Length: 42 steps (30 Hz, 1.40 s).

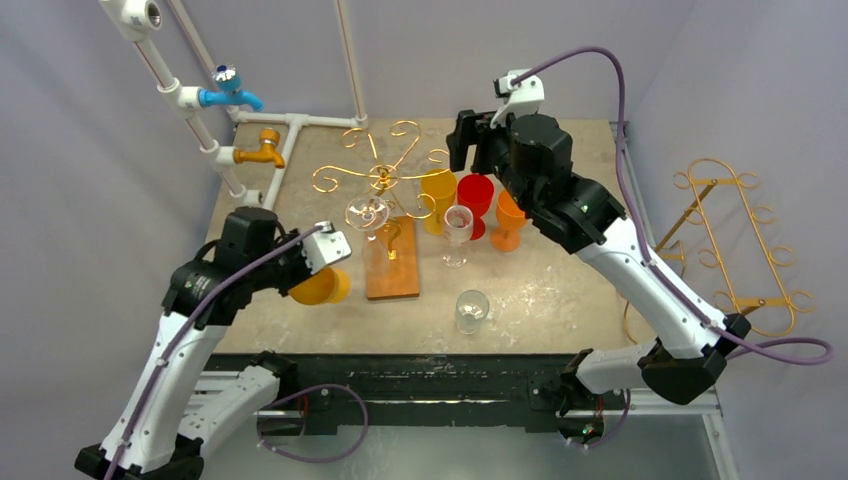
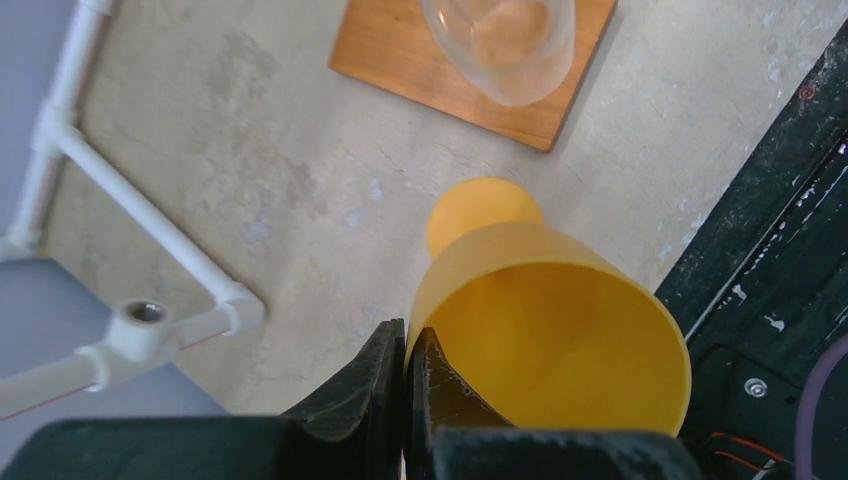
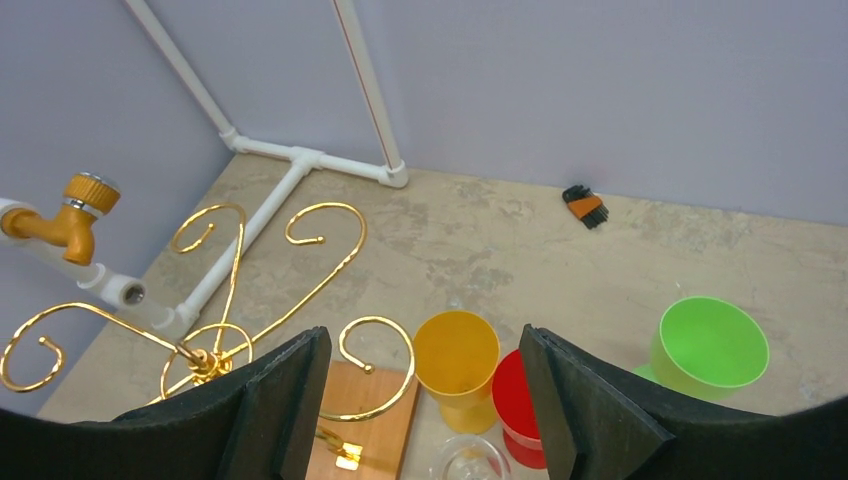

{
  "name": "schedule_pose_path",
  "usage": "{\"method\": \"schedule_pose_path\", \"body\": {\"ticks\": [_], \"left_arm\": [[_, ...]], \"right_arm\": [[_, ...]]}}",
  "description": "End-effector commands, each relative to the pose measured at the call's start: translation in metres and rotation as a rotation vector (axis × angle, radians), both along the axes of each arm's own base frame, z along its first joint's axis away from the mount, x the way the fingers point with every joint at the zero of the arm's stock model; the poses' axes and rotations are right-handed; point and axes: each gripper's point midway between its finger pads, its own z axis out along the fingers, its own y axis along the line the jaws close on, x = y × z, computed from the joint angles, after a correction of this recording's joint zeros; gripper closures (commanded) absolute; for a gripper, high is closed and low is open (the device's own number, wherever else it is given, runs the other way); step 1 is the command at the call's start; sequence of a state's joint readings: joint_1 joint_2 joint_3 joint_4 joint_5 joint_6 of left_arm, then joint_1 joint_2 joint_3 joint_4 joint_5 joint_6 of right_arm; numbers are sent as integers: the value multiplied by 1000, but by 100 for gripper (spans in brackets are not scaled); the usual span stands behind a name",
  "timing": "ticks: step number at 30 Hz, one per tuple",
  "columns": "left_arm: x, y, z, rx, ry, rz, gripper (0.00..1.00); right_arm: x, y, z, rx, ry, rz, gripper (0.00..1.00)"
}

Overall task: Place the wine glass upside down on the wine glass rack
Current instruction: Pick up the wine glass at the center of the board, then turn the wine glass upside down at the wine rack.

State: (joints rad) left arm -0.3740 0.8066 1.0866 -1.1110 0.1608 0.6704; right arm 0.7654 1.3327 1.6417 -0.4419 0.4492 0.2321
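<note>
At the near left of the table [image 1: 560, 290], the left gripper [image 2: 407, 345] is clamping the rim of the yellow wine glass [image 2: 540, 330]; its fingers are pressing together, with only the glass wall between them. The glass is nearly upright, mouth up, with its long axis running from the mouth at the gripper down to the foot. I cannot tell if it is touching the table.

A clear glass [image 1: 471, 308] is standing alone near the front edge, well apart from it. Past the wine glass, the board is carrying the gold rack [image 1: 385, 175], and a second clear glass [image 1: 367, 212] is sitting over the board, between the wine glass and the rack arms. To the right of the board, a third clear glass [image 1: 458, 225], a yellow cup [image 1: 438, 195], a red glass [image 1: 475, 195] and an orange glass [image 1: 508, 220] are standing close together.

The right gripper [image 3: 425, 390] is hovering above these with its fingers wide apart, gripping nothing. Only its wrist camera is showing a green cup [image 3: 710, 345], which the arm is hiding in the top view. Only the top view is showing a spare rack [image 1: 730, 240] beyond the right table edge.
</note>
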Motion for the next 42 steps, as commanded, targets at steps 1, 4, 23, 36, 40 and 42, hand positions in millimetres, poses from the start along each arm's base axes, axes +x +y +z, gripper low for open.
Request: {"method": "schedule_pose_path", "body": {"ticks": [1,4,23,36,40,42], "left_arm": [[-25,15,53,50,-60,-55,100],[-35,12,102,25,-127,-114,100],[-83,26,389,-196,-1342,-150,100],[-84,-19,414,-11,-2041,-351,100],[-76,-30,416,57,-2110,-395,100],[-71,-35,415,79,-2129,-411,100]], "right_arm": [[-7,-2,35,51,-58,27,21],[-12,1,45,68,-70,63,20],[-55,32,99,373,-60,299,1],[-121,111,174,755,-9,815,1],[-143,131,191,825,-32,954,1],[-154,146,197,836,-36,1002,1]]}}
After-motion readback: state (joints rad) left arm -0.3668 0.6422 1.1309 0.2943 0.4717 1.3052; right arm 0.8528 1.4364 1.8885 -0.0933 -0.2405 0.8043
